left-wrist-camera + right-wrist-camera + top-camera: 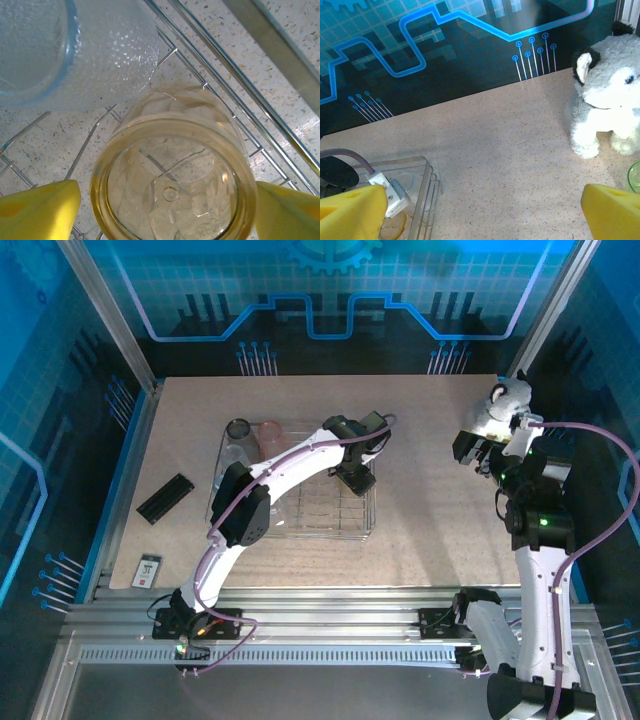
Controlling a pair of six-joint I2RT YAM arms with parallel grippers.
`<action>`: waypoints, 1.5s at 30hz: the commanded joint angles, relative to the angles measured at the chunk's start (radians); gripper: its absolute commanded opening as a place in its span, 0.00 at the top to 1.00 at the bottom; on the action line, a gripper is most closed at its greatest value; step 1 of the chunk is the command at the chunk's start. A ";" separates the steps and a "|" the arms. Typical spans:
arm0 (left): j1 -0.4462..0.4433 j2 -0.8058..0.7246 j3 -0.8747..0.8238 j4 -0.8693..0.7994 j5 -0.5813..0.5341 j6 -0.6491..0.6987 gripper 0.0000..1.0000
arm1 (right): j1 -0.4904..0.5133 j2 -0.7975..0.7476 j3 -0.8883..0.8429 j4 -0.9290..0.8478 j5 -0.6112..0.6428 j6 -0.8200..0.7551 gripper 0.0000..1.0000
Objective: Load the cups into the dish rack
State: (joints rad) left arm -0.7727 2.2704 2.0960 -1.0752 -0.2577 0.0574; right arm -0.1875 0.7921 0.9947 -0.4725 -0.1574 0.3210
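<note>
Two arms reach over the bench (pixel 430 530). At your far left, note a flat black strip (pixel 165 498) and, nearer the arm bases, a small card (pixel 148 570); both lie apart from the dish rack (pixel 320 525). In the rack's far left corner you see a clear cup (pixel 238 435) with a pink cup (pixel 271 438) just beside it.

The left end effector (pixel 167 212) hangs over the rack's right half. In its wrist view the yellow fingers (pixel 37 210) stand wide on either side of a yellow-tinted cup (pixel 172 150) that rests on the rack wires, mouth toward the camera. A gap shows at the left finger, so the cup is not gripped. A pale blue cup (pixel 100 50) lies just beyond it.

Further right, the right end effector (pixel 482 215) is spread wide over bare bench, holding nothing. The plush animal (pixel 607 105) sits to its right, with a green cup rim (pixel 635 177) near it.
</note>
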 commanded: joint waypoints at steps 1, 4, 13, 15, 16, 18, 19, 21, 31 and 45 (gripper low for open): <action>-0.008 -0.054 -0.034 0.063 0.000 -0.019 0.12 | -0.016 0.008 0.005 -0.013 -0.008 0.002 0.00; -0.009 -0.087 -0.069 0.080 0.003 -0.022 0.12 | -0.023 0.033 0.013 -0.026 -0.017 0.013 0.00; -0.008 -0.179 -0.166 0.132 0.018 -0.026 0.12 | -0.081 0.153 0.049 -0.100 -0.106 0.064 0.00; -0.007 -0.192 -0.181 0.135 0.019 -0.022 0.12 | -0.095 0.170 0.049 -0.108 -0.125 0.077 0.00; -0.007 -0.200 -0.187 0.137 0.018 -0.021 0.12 | -0.103 0.180 0.049 -0.115 -0.128 0.078 0.00; -0.007 -0.216 -0.203 0.139 0.018 -0.018 0.12 | -0.120 0.196 0.051 -0.138 -0.113 0.078 0.00; -0.006 -0.226 -0.214 0.142 0.017 -0.018 0.12 | -0.131 0.204 0.049 -0.146 -0.103 0.073 0.00; -0.006 -0.250 -0.239 0.156 0.015 -0.018 0.12 | -0.150 0.223 0.044 -0.159 -0.064 0.061 0.00; 0.011 -0.426 -0.414 0.245 -0.008 -0.037 0.09 | -0.290 0.435 0.117 -0.248 0.051 0.021 0.00; 0.037 -0.833 -0.863 0.641 0.172 -0.213 0.01 | -0.306 0.756 0.305 -0.390 0.161 -0.071 0.14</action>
State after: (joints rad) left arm -0.7467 1.4837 1.3010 -0.5671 -0.1730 -0.1020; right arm -0.5179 1.5143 1.2510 -0.7887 -0.0341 0.2825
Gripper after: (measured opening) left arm 0.992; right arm 0.865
